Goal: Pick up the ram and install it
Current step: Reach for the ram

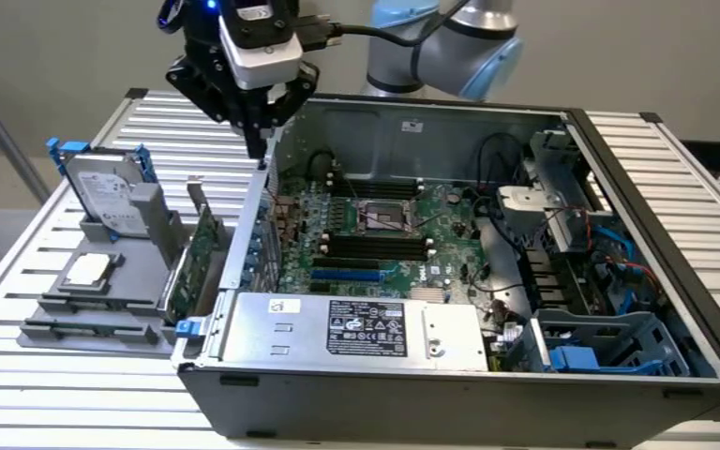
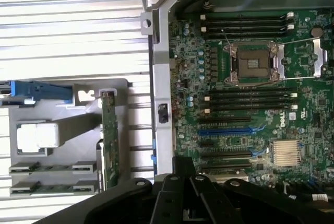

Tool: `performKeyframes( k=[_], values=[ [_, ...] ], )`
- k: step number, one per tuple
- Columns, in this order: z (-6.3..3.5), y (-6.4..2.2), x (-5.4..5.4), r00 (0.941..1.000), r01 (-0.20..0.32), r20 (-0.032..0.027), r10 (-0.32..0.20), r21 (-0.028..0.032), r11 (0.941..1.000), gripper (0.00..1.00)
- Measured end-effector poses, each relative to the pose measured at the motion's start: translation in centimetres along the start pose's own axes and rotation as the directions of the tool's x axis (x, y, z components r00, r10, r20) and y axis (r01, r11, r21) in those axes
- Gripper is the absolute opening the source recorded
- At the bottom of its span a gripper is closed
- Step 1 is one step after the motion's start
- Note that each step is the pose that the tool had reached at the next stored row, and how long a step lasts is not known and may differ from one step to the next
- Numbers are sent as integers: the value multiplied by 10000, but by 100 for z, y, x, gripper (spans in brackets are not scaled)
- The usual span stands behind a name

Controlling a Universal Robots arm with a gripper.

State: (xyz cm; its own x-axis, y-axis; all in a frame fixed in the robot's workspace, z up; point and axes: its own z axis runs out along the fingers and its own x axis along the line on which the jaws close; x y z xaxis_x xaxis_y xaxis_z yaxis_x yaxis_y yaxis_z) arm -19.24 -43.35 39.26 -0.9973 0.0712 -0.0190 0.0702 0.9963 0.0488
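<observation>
The long, thin green ram stick (image 1: 91,328) lies in the grey plastic holder (image 1: 53,302) on the slatted metal table (image 1: 35,394), well apart from the black end effector (image 1: 260,150). The end effector is clenched and empty over the open computer case (image 1: 335,403). The ram is probably light, stiff and fragile, best gripped by its long edges.

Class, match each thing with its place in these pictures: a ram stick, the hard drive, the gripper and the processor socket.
Things
1. long thin green ram stick
2. silver hard drive in blue rails
3. black gripper
4. square metal processor socket

Places
A. middle of the green motherboard
B. lying flat in the grey holder
C. above the computer case's side wall
D. standing on edge on the grey holder

Pairs: 1-B, 2-D, 3-C, 4-A
</observation>
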Motion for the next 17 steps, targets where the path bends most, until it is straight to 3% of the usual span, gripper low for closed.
performKeyframes(
  k=[17],
  values=[
    [13,-280,753,10000,0,-1,0,1,10000,11]
  ],
)
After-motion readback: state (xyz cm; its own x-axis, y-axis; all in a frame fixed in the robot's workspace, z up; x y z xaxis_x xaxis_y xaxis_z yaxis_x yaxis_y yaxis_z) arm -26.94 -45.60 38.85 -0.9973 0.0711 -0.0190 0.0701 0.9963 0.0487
